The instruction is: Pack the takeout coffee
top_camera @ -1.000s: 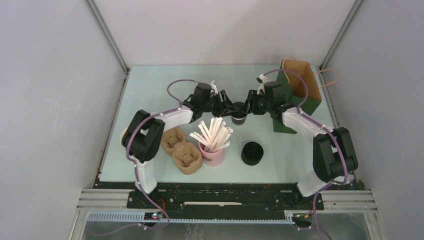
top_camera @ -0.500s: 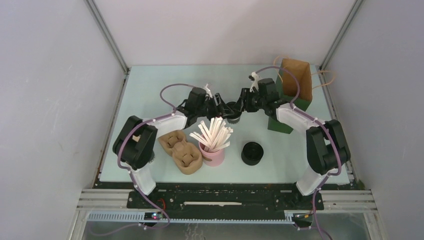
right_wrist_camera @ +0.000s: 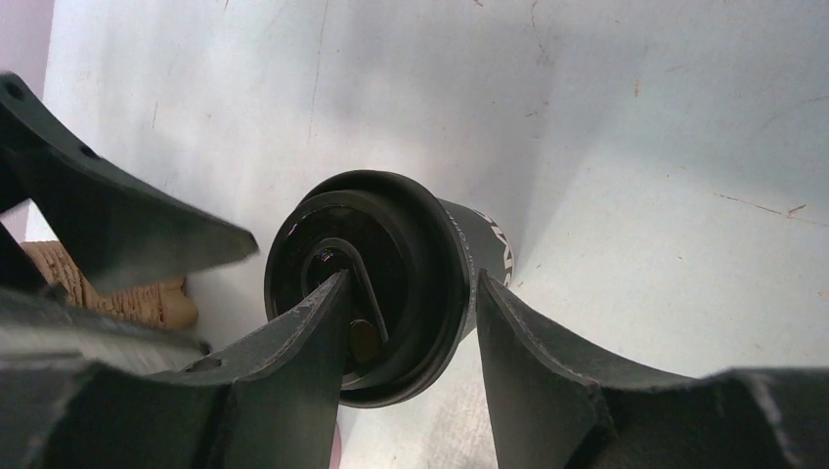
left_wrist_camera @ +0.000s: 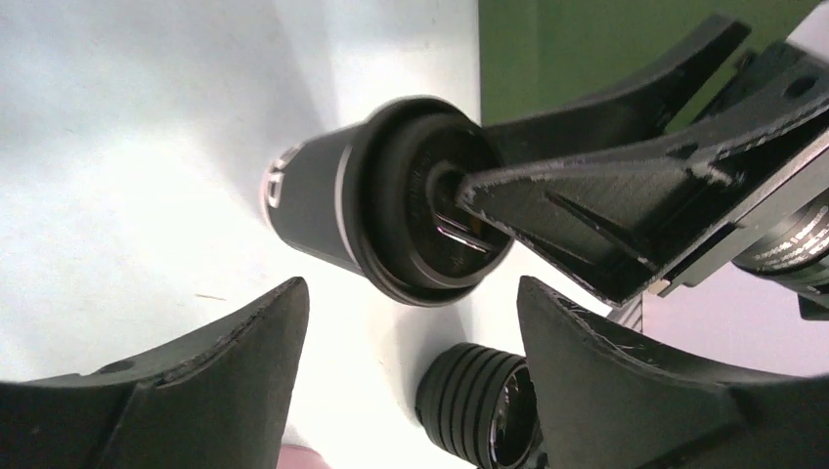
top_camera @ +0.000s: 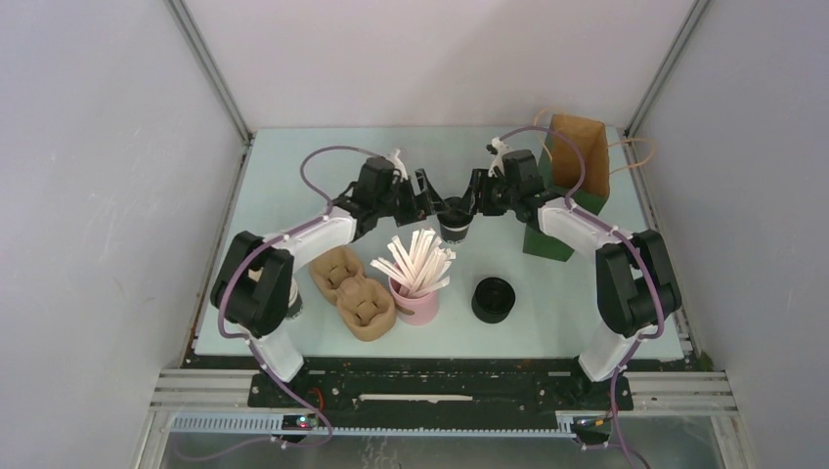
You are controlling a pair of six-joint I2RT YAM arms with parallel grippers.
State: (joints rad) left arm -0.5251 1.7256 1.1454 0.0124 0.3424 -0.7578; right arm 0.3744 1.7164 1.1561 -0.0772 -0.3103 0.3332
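Because the small black paper cup with its round black plastic lid [right_wrist_camera: 411,254] is light, thin-walled and easily crushed, a gentle hold just below the lid rim is advised. Beyond the pink straw holder [top_camera: 415,305], it is held tilted over the counter [top_camera: 293,176], clamped by the right fingers [right_wrist_camera: 547,381]; the left fingers [left_wrist_camera: 215,391] are released. A few seconds ago, those were closed against it.

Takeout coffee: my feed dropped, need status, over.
Left tool open, clear of takeout coffee. Right tool shut on it, cup tilted. Bag to its right; nothing seen blocking.
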